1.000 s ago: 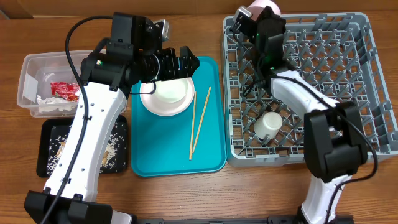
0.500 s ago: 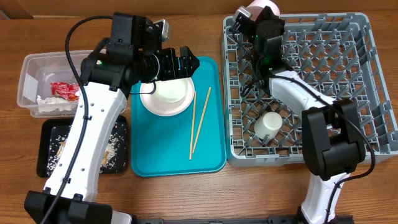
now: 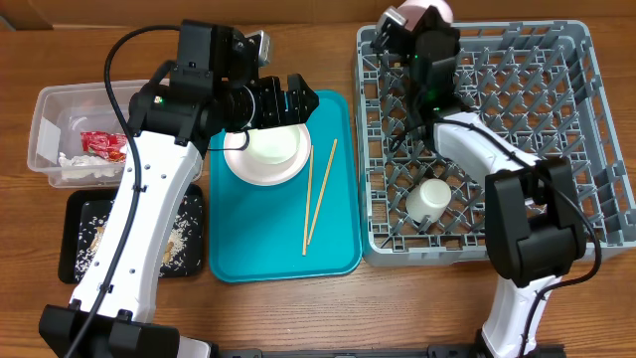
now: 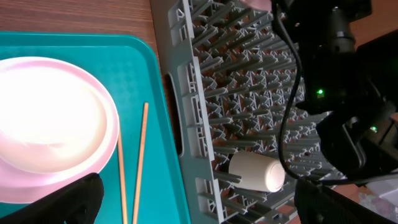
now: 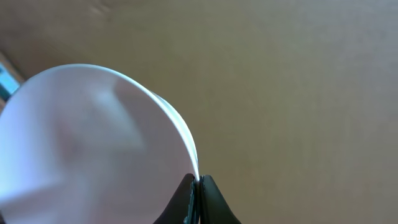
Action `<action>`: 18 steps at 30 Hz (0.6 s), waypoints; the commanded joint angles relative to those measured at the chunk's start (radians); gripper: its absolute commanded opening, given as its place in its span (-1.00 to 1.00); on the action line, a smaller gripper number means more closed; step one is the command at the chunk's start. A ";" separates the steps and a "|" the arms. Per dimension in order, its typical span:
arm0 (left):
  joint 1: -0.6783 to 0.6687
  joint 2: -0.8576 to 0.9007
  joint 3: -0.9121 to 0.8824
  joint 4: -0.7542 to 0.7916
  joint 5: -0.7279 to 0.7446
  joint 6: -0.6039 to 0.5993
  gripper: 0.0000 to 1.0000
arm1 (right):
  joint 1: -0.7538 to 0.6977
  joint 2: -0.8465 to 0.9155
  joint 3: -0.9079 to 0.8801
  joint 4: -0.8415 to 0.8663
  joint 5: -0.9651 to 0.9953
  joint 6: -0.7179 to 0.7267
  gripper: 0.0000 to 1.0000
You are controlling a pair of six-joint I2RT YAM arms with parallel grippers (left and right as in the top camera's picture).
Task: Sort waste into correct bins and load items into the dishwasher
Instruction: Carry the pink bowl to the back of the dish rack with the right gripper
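My right gripper (image 3: pixel 407 18) is shut on the rim of a pinkish-white bowl (image 5: pixel 93 143), held upright over the far left corner of the grey dish rack (image 3: pixel 556 149); the bowl also shows in the overhead view (image 3: pixel 422 12). A small white cup (image 3: pixel 430 197) lies on its side in the rack (image 4: pixel 205 124), also in the left wrist view (image 4: pixel 258 172). My left gripper (image 3: pixel 298 99) is open over a white bowl stacked on a plate (image 3: pixel 266 151) on the teal tray (image 3: pixel 338 249). Two wooden chopsticks (image 3: pixel 318 194) lie beside it. The clear tub (image 3: pixel 45 124) holds the red wrapper (image 3: pixel 101 145) and white tissue (image 3: pixel 84 165). The black tray (image 3: pixel 75 214) holds rice-like crumbs.
The wooden table (image 3: pixel 298 308) runs along the front. The rack's upright pegs fill its right side. The tub and black tray sit at the left edge beside my left arm.
My right gripper with the bowl has shifted slightly to the right over the rack's far left corner. The left arm has not moved.
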 commanded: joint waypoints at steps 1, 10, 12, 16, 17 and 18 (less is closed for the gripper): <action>0.003 -0.010 0.021 0.001 -0.006 0.019 1.00 | -0.023 0.011 0.005 -0.019 -0.021 -0.016 -0.92; 0.003 -0.010 0.021 0.001 -0.006 0.019 1.00 | -0.021 0.011 0.005 -0.101 -0.051 0.072 -0.92; 0.003 -0.010 0.021 0.001 -0.006 0.019 1.00 | -0.021 0.011 0.005 -0.103 -0.050 0.072 -0.92; 0.003 -0.010 0.021 0.001 -0.006 0.020 1.00 | -0.019 0.011 0.005 -0.106 -0.027 0.071 -0.92; 0.003 -0.010 0.021 0.001 -0.006 0.019 1.00 | -0.018 0.011 0.005 -0.106 -0.016 0.071 -0.92; 0.003 -0.010 0.021 0.001 -0.006 0.019 1.00 | -0.015 0.011 0.005 -0.106 -0.001 0.071 -0.92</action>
